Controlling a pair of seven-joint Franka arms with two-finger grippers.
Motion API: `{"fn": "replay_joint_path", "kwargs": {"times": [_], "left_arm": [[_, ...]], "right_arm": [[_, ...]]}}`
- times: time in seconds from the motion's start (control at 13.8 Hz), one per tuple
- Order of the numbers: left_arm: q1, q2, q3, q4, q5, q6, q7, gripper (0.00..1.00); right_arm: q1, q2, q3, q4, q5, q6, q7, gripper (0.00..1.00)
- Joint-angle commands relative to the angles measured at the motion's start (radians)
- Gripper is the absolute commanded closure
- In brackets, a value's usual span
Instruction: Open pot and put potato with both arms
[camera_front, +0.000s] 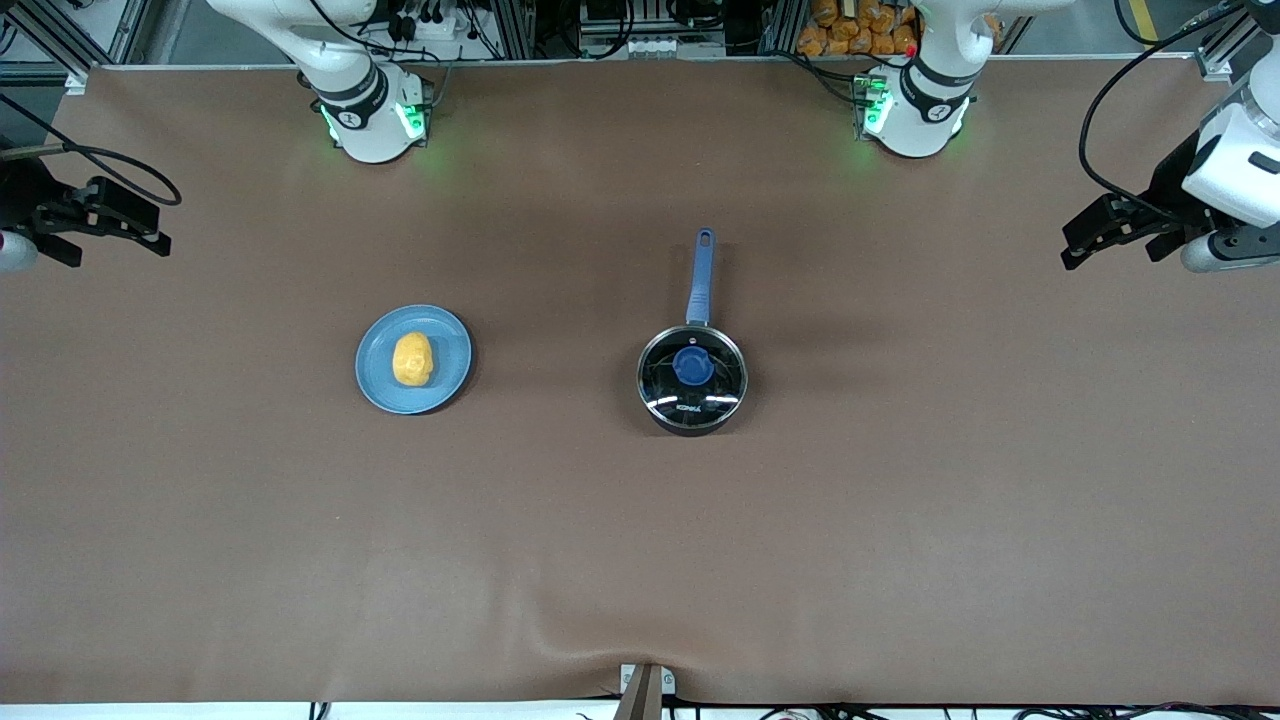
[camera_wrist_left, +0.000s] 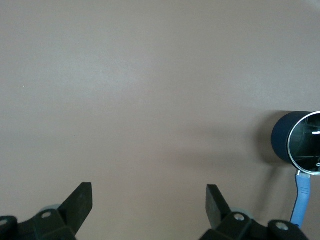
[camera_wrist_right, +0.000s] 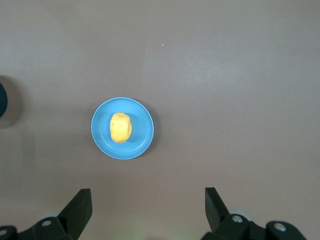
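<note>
Potato (camera_front: 413, 359) sits on blue plate (camera_front: 377, 386), pot (camera_front: 692, 379) w/ lid on nearby. Left gripper (camera_wrist_left: 149, 205) & right gripper (camera_wrist_right: 148, 206) both up at table ends, jaws apart.

Lid print: a short white brand word sits on the clear glass lid (camera_front: 692, 372) of the pot (camera_front: 692, 425), at the edge nearest the front camera; its letters are too small to read with certainty.
Lid mark: a small white round mark sits on the same lid, just beside the blue knob (camera_front: 693, 366) toward the handle; unreadable.
Elsewhere: no readable text, numbers or signs.
</note>
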Motion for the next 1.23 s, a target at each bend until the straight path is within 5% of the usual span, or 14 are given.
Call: {"fn": "replay_joint_path", "kwargs": {"times": [0.0,1.16], "left_arm": [[-0.018,-0.025,0.016,-0.023,-0.016,0.005,0.025,0.0],[0.002,0.018,0.03,0.012,-0.037,0.025,0.019,0.0]], "right_arm": [[-0.002,0.004,0.0,0.021,0.013,-0.018,-0.006,0.0],[-0.008,0.008,0.005,0.021,0.015,-0.015,-0.006,0.0]]}}
